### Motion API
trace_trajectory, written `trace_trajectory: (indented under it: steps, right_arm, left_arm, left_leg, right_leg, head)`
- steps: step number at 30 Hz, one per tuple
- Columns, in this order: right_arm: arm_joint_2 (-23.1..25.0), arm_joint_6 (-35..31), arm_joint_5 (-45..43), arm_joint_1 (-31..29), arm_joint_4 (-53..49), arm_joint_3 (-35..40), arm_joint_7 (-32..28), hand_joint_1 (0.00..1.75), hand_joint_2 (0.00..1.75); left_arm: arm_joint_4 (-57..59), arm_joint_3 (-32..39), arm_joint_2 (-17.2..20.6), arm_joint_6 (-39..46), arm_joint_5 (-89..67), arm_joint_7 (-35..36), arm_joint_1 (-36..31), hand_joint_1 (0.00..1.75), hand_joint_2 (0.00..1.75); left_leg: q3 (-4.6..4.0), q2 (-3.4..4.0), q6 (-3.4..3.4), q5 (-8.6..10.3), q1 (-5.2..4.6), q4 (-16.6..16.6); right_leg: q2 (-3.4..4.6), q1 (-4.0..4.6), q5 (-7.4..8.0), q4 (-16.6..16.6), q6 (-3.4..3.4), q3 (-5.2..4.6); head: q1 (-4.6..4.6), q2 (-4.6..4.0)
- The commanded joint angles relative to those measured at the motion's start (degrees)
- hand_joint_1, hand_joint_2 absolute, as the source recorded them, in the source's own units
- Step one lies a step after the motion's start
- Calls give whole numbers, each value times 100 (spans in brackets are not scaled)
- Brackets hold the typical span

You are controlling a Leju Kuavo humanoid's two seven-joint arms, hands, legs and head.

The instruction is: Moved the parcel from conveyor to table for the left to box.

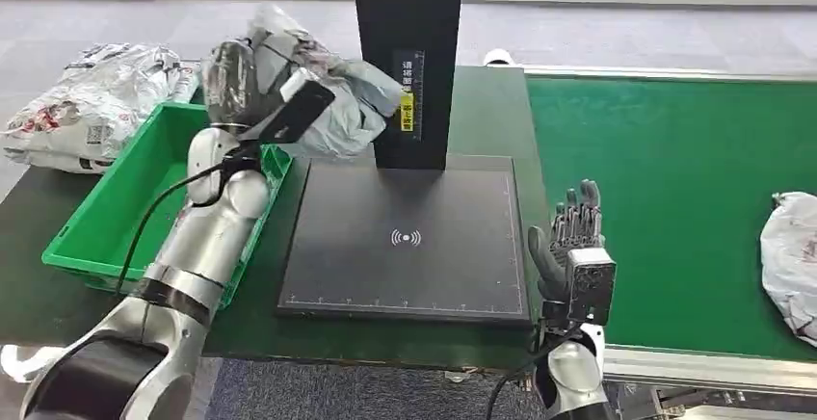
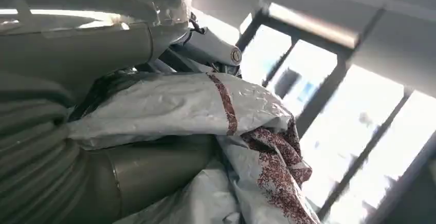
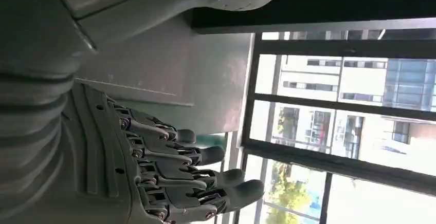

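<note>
L hand (image 1: 252,88) is raised above the far end of the green bin (image 1: 92,232), fingers wrapped round a crumpled grey-white parcel (image 1: 332,102) w/ red-brown print; parcel hangs in the air off the bench (image 1: 39,300), between the bin and the black upright post (image 1: 409,54), its far side close to or touching the post, can't tell which. L wrist view: thick grey thumb (image 2: 154,170) pressed under the parcel (image 2: 175,106), wrinkled plastic bulging out past the hand toward bright windows. R hand (image 1: 570,232) is held upright at the near edge of the green conveyor (image 1: 674,170), just beside the black scan pad (image 1: 405,242), holding nothing; fingers (image 3: 226,175) straight-ish and slightly apart, pointing up twd the windows in the R wrist view. Scan pad lies flat on the bench at the foot of the post, white wireless mark at its centre. A 2nd white parcel (image 1: 792,261) sits on the conveyor at the far R edge, partly cut off. More bagged parcels (image 1: 92,102) are piled on the bench beyond the bin, L side. The bin's visible inside shows bare green; L arm crosses over its near R corner.
</note>
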Motion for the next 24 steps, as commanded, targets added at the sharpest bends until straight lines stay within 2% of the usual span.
trace_trajectory:
  steps: [1,3,5,6,7,9,10,11,12,13,14,18,22,23,24]
  right_arm:
    - [-1,-18,-62,-152,207,-247,-3,0,175]
    - [-27,-61,-103,-188,272,-207,-13,0,175]
    - [-83,9,-381,-98,279,-146,-2,0,175]
    - [-89,13,-401,-84,279,-136,-13,0,175]
    - [-76,-10,-405,-23,271,-102,-49,0,175]
    - [-46,-75,-346,1,237,-47,-86,0,175]
    - [-40,-87,-329,-19,233,-23,-76,0,175]
    - [-99,-63,-340,-31,205,17,-13,0,175]
    - [-114,-52,-344,-36,197,12,0,0,175]
    - [-139,-55,-325,-32,129,-29,9,0,175]
    - [-151,-15,-320,-45,111,-52,40,0,175]
    - [-155,41,-292,-81,119,-68,46,0,175]
    - [-159,41,-292,-83,119,-74,47,0,175]
    - [-118,186,-270,-322,328,-192,96,0,175]
    - [-126,211,-276,-371,338,-245,113,0,175]
  left_arm:
    - [-506,639,500,507,-430,230,-311,175,175]
    - [-587,945,796,507,-466,267,-284,175,175]
    - [-889,1976,758,507,-982,-54,171,175,175]
    - [-879,2093,739,507,-1013,-102,240,175,175]
    - [-644,2399,814,507,-1803,356,544,175,175]
    - [-266,2617,759,507,-2370,723,805,175,175]
    - [234,2614,824,507,-2770,1140,755,175,175]
    - [1415,2598,936,159,-2844,1464,433,175,175]
    - [1496,2593,958,165,-2854,1496,398,175,175]
    - [2234,2560,1030,-7,-2786,1565,158,175,175]
    - [2596,2582,1073,-558,-2785,1739,51,175,175]
    - [2730,2619,1101,-552,-2801,1720,25,175,175]
    - [2736,2617,1102,-563,-2801,1721,6,175,175]
    - [3274,2832,1149,-2150,-2547,1690,-168,175,175]
    - [3364,2925,1118,-2459,-2395,1468,-190,175,175]
  left_leg:
    - [5,1,1,-4,5,1]
    - [8,12,1,-6,6,1]
    - [9,45,0,-11,3,-1]
    - [11,46,0,-10,3,-7]
    - [27,54,0,-12,1,-16]
    - [33,46,-2,-8,-5,-21]
    - [50,48,-4,-8,-4,-32]
    - [46,41,-3,-7,-8,-27]
    - [45,42,-4,-6,-6,-28]
    - [57,39,-7,-3,-3,-37]
    - [53,41,-7,-5,-1,-32]
    - [17,22,-4,-5,-2,-9]
    - [29,25,-4,-4,2,-16]
    - [13,12,-4,-3,5,-6]
    - [15,21,-4,-6,9,-5]
  right_leg:
    - [-2,6,-2,-4,-2,8]
    - [7,6,0,-5,-3,9]
    - [39,3,5,-3,-4,3]
    - [40,2,5,-9,-4,7]
    - [49,1,5,-16,-6,17]
    - [41,-7,2,-13,-6,19]
    - [42,-5,2,-22,-8,31]
    - [38,-9,-1,-16,-6,28]
    - [38,-5,0,-18,-7,28]
    - [33,-1,1,-25,-11,41]
    - [34,3,1,-24,-11,37]
    - [15,6,-4,-6,-8,10]
    - [16,10,-1,-16,-10,23]
    - [3,14,-6,-10,-9,12]
    - [14,9,-5,-8,-10,12]
  head:
    - [0,0]
    - [0,0]
    - [0,0]
    - [0,0]
    - [0,0]
    - [0,0]
    - [0,0]
    - [0,0]
    - [0,0]
    - [0,0]
    - [0,0]
    - [-2,0]
    - [-2,0]
    - [0,0]
    - [0,0]
